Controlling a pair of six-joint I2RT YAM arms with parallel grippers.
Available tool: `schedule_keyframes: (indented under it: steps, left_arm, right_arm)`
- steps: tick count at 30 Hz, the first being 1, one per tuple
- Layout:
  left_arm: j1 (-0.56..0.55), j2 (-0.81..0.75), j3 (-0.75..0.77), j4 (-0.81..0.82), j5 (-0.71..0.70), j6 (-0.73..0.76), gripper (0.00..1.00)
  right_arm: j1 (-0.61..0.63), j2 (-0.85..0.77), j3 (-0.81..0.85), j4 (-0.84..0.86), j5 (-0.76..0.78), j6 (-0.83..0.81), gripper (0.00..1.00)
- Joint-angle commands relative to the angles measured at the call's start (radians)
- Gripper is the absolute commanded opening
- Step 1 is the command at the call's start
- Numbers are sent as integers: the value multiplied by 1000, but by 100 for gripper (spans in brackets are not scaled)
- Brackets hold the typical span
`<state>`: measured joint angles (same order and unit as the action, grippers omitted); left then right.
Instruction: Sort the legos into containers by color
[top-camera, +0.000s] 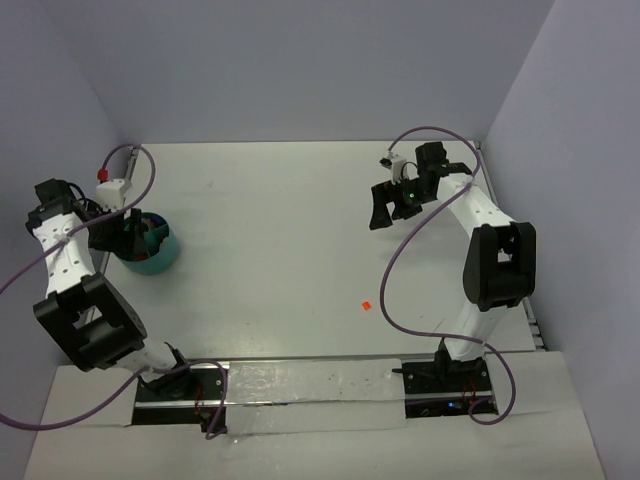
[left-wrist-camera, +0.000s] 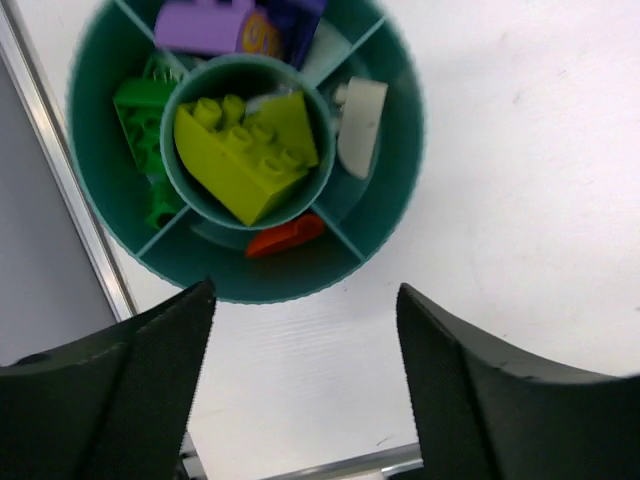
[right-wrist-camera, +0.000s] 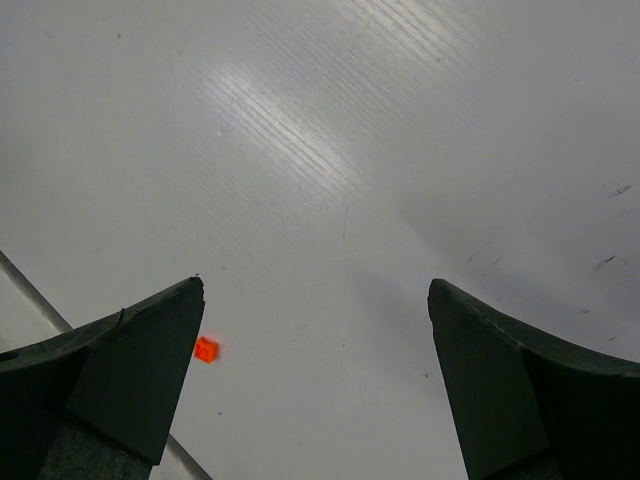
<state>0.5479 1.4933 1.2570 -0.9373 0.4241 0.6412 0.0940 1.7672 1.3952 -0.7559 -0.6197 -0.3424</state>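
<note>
The teal bowl (top-camera: 160, 262) stands at the left of the table. In the left wrist view its rim (left-wrist-camera: 285, 288) rings divided compartments. A lime green brick (left-wrist-camera: 245, 150) fills the centre cup. Round it lie dark green bricks (left-wrist-camera: 140, 120), purple pieces (left-wrist-camera: 205, 25), a white piece (left-wrist-camera: 360, 125) and an orange piece (left-wrist-camera: 285, 237). My left gripper (left-wrist-camera: 305, 300) is open and empty, hovering beside the bowl (top-camera: 133, 232). A tiny orange brick (top-camera: 366, 304) lies loose mid-table, also in the right wrist view (right-wrist-camera: 206, 349). My right gripper (right-wrist-camera: 315, 290) is open and empty, high above the table (top-camera: 392, 212).
Grey walls close in the table on the left, back and right. A metal rail (left-wrist-camera: 60, 170) runs along the table's left edge close to the bowl. Purple cables loop from both arms.
</note>
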Motion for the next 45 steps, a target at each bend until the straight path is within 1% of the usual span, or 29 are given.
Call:
schedule_keyframes:
  steps: [1,2,3,4,5,6,7,9,10,12,13,14,16,18,19,20,22,23,24,25,26,27,30,33,36,39,41,45]
  left_arm:
    - [-18,-83,191,-134,239,117,99]
    - [-50,-85,234,-170,263,132,99]
    - [-105,-84,286,-182,283,141,99]
    - [-114,-78,321,-204,291,154,99]
    - [-213,-66,358,-228,282,167,99]
    - [-284,-61,369,-229,280,166,99]
    - [-406,-58,367,-214,268,157,99]
    - [-541,-39,338,-174,271,163,99]
    - [-653,-25,324,-159,284,176,99]
    - [-818,25,278,-90,337,212,99]
    - [-822,47,271,-77,338,238,99]
    - [-907,102,269,-64,382,266,99]
    - [-991,164,274,-37,420,342,97]
    - [-1099,266,290,10,489,415,94]
    - [-1143,314,292,27,502,436,92]
    - [-1171,342,304,32,514,507,90]
    - [-1226,394,319,88,498,492,87]
    - [-1272,442,347,150,478,442,86]
    - [-1317,468,366,173,461,412,81]
    - [-1340,494,371,260,436,308,78]
    - [-1361,503,364,318,404,259,76]
    - [-1377,504,347,356,383,241,75]
    - [-1430,491,254,490,353,247,68]
    - [-1464,487,199,539,413,317,67]
    - [-1478,529,237,494,462,398,65]
    - [-1493,604,315,349,498,477,59]
    - [-1501,635,368,301,508,534,55]
    - [-1517,689,422,219,508,608,51]
  right_arm:
    - [9,-21,24,-6,2,-13,100]
    - [8,-24,21,-4,3,-11,100]
    - [5,-29,15,-2,0,-5,100]
    - [4,-29,14,-1,0,0,100]
    - [-2,-34,4,7,-8,15,100]
    - [-11,-37,-3,10,-16,24,100]
    - [-29,-37,-13,12,-35,32,100]
    - [-58,-39,-30,16,-60,52,100]
    - [-80,-41,-35,17,-66,58,100]
    - [-128,-50,-50,21,-87,65,100]
    - [-144,-52,-50,21,-89,68,100]
    - [-177,-55,-57,21,-98,69,100]
    - [-210,-69,-67,21,-109,78,100]
    - [-255,-84,-82,20,-120,87,100]
    - [-267,-87,-92,21,-124,89,100]
    - [-279,-93,-102,26,-129,103,100]
    - [-319,-113,-119,29,-128,114,100]
    - [-331,-125,-125,34,-122,122,100]
    - [-353,-148,-138,41,-110,127,100]
    - [-364,-161,-143,45,-104,130,100]
    - [-375,-172,-147,47,-102,129,100]
    - [-388,-184,-153,47,-102,129,100]
    - [-437,-225,-183,62,-120,122,100]
    - [-485,-250,-235,65,-147,98,100]
    - [-523,-279,-265,64,-171,72,100]
    - [-550,-307,-294,55,-191,46,100]
    - [-567,-325,-296,38,-202,23,100]
    - [-579,-333,-289,22,-212,2,100]
